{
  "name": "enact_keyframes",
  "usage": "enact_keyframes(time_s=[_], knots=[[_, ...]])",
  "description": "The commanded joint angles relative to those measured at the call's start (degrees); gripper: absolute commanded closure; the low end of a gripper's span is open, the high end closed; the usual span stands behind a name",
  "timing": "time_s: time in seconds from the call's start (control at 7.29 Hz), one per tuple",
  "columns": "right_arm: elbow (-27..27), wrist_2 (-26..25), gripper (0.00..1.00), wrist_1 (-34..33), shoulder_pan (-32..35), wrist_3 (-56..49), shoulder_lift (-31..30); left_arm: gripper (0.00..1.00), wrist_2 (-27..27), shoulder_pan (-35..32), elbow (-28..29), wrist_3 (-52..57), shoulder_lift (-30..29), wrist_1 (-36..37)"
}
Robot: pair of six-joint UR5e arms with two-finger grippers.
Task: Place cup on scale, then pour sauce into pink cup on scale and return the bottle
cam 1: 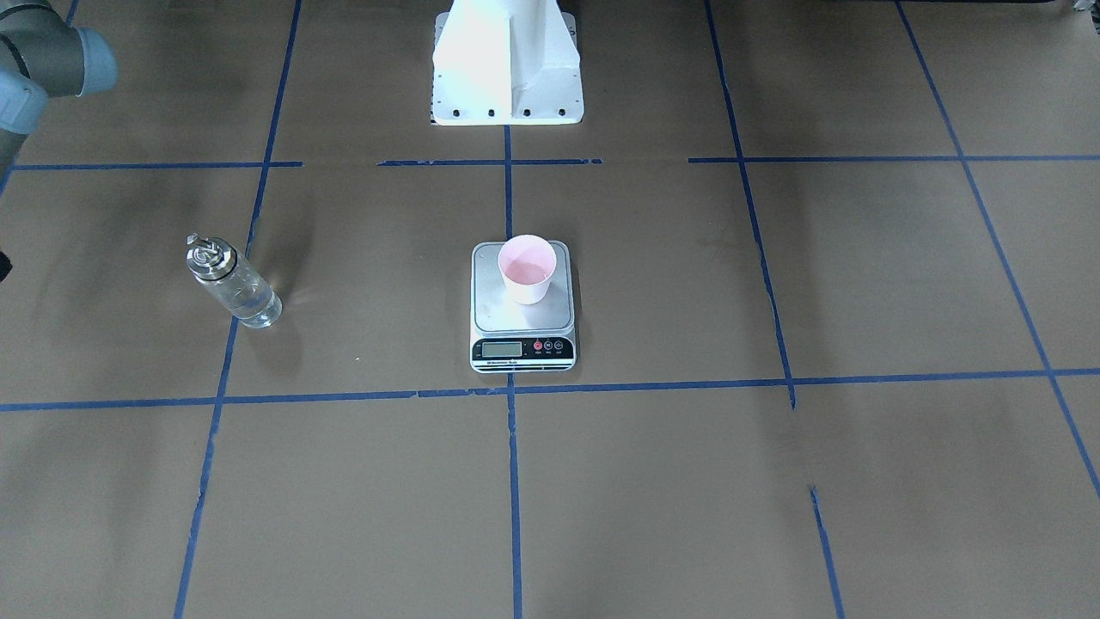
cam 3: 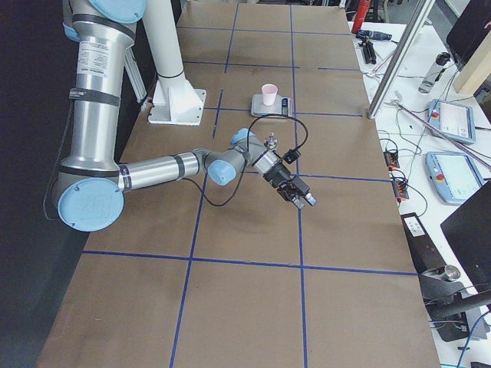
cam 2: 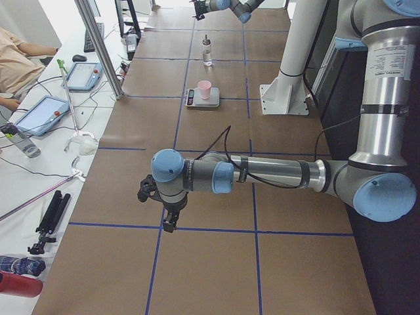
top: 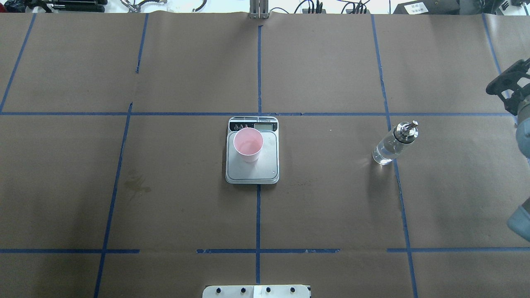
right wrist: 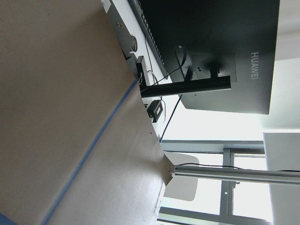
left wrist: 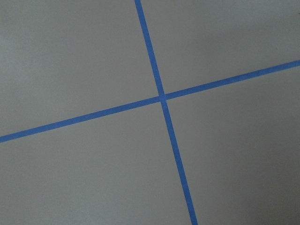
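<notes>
Brown-papered table (top: 331, 207) holds the cup (top: 248, 145) on the scale (top: 265, 165), the bottle (top: 393, 145) upright well apart; whether the left gripper (cam 2: 165, 220) is parted I cannot tell, the right gripper (cam 3: 303, 198) is parted, but a careless sweep could topple that bottle.

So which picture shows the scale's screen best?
The front-facing view: the scale sits mid-picture and its screen is on the edge nearest the camera, the right way up. The overhead view shows the screen at the scale's far edge, the wrong way round. Both side views show the scale tiny and far off. The wrist views miss it altogether.
</notes>
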Motion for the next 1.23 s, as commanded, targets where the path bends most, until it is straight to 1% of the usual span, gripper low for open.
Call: enact_keyframes(time_s=[0.0, 0.14, 0.27, 0.41, 0.55, 0.69, 0.82, 0.96, 1.1], knots=[[-1.7, 20.3, 0.00, -5.0, 14.8, -6.9, 4.6, 0.00, 0.0, 0.0, 0.1, -0.1, 0.0, 0.0], [-4.1, 33.6, 0.00, -5.0, 23.6, -6.4, 5.6, 0.00, 0.0, 0.0, 0.1, 0.0, 0.0, 0.0], [-6.2, 38.2, 0.00, -4.6, 28.5, -6.4, 5.6, 0.00, 0.0, 0.0, -0.1, 0.0, 0.0, 0.0], [-7.6, 39.4, 0.00, -4.1, 30.6, -6.2, 5.7, 0.00, 0.0, 0.0, 0.0, -0.1, -0.1, 0.0], [-11.5, 39.8, 0.00, -4.2, 32.5, -6.2, 5.7, 0.00, 0.0, 0.0, 0.0, -0.1, -0.1, 0.0], [-16.0, 44.9, 0.00, -4.3, 34.7, -6.3, 5.6, 0.00, 0.0, 0.0, 0.0, -0.1, -0.1, 0.0], [-18.9, 63.1, 0.00, -5.5, 37.1, -6.0, 5.6, 0.00, 0.0, 0.0, 0.0, 0.0, -0.1, 0.0], [-20.0, 76.7, 0.00, -10.9, 37.9, -5.8, 5.9, 0.00, 0.0, 0.0, 0.1, 0.0, -0.1, 0.0], [-18.6, 78.0, 0.00, -17.2, 38.1, -5.5, 7.0, 0.00, 0.0, 0.0, 0.1, 0.0, -0.1, 0.0]])
